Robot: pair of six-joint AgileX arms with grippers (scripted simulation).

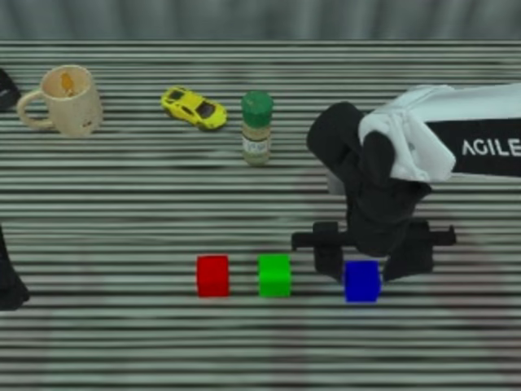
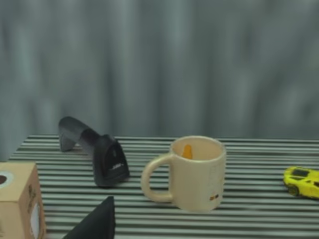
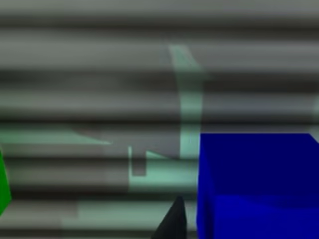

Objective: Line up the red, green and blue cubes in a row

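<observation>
Blue cube (image 1: 361, 280) sits on the table near the green cube (image 1: 274, 274) and red cube (image 1: 212, 275), closing the row, between the right gripper's (image 1: 363, 262) spread fingers, apparently released, so next comes lifting clear; left arm parked at left.

My right arm (image 1: 440, 142), glossy white shell, black band with white AGILEX lettering, bulky black wrist, matte black right gripper (image 1: 362, 265) on a crossbar, blocky fingers.
</observation>
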